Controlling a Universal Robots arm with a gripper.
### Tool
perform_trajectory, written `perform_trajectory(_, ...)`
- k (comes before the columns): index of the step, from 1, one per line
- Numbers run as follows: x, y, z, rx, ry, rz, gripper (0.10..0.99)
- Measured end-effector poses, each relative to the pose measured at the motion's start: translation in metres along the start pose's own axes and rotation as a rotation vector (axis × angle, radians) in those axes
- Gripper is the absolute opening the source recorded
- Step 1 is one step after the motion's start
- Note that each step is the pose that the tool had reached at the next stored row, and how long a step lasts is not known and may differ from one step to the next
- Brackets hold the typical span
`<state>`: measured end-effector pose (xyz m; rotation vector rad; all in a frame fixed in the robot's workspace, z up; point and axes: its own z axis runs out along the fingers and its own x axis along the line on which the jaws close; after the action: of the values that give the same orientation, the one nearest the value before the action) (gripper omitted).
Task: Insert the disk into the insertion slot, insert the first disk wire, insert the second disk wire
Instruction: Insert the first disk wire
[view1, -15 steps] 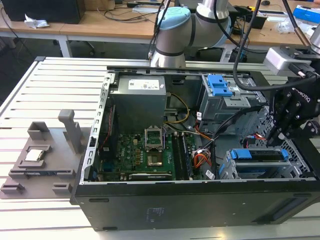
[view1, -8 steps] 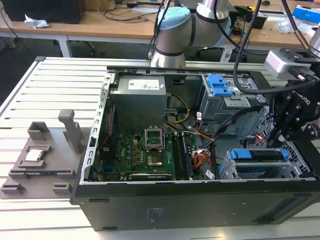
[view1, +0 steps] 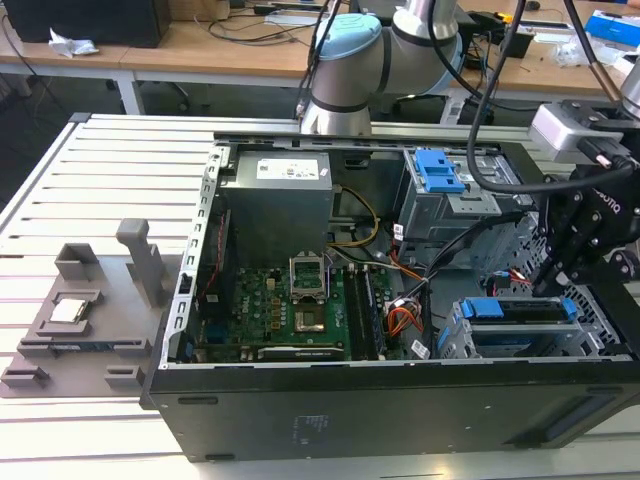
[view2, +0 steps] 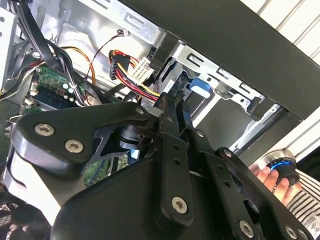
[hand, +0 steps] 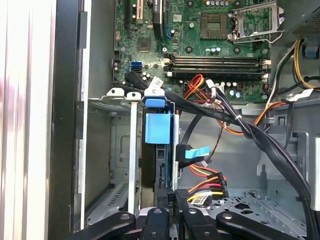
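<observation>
The disk sits in the insertion slot, a low grey cage at the case's front on the exterior view's right; its blue carrier edge shows. In the first wrist view the disk is seen edge-on between the insertion slot's grey rails. My gripper hangs just above the disk's rear end. In both wrist views the gripper is nearly shut, with something thin between the tips. A loose black plug on yellow, red and black wires and a blue flat plug lie beside the disk.
A taller grey cage with a blue latch stands behind the slot. Thick black cable bundles cross the case above the motherboard. A grey fixture holding a small chip lies on the table. A person's hand rests outside the case.
</observation>
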<state>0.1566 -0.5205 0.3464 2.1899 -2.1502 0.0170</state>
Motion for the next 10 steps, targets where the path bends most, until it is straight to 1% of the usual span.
perform_trajectory(2,0.0072,0.0014,0.0010,0.000,-0.0054,0.000,0.169)
perform_trajectory(3,0.0095,0.0026,0.0013,0.000,-0.0114,-0.001,0.169)
perform_trajectory(4,0.0102,0.0030,0.0016,0.000,-0.0180,-0.001,0.169)
perform_trajectory(6,0.0102,0.0031,0.0015,0.000,-0.0270,0.003,0.169)
perform_trajectory(8,0.0102,0.0032,0.0019,0.000,-0.0364,0.024,0.169)
perform_trajectory(10,0.0102,0.0032,0.0032,-0.002,-0.0385,0.073,0.169)
